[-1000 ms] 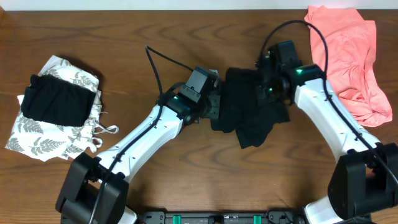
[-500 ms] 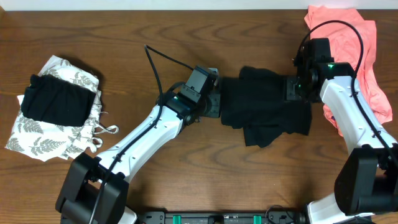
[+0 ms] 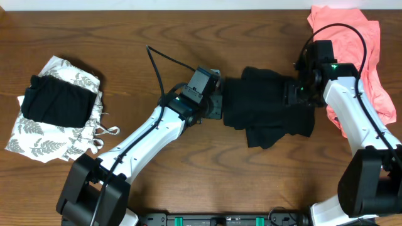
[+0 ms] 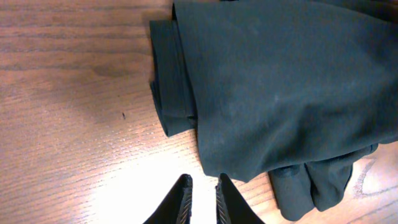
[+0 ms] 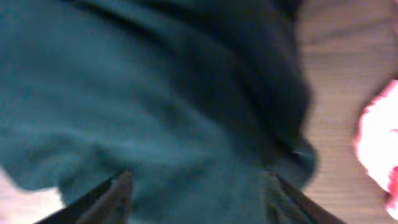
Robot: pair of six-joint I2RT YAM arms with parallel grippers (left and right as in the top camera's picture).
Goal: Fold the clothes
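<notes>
Shirt [image 3: 264,103] black, crumpled; left claw [image 4: 203,180] barely parted, empty; right claw [image 5: 199,183] spread wide over it.

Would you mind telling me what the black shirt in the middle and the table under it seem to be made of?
Black shirt: apparently soft, matte knit fabric; it folds limply. Table: wood or wood-look laminate, smooth, slightly glossy; grain lines and glare show.

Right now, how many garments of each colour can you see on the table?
Black: 2, the black shirt in the middle and the folded black piece at the left
White leaf-print: 1, the leaf-print garment
Salmon-pink: 1, the salmon-pink garment
Total: 4
</notes>
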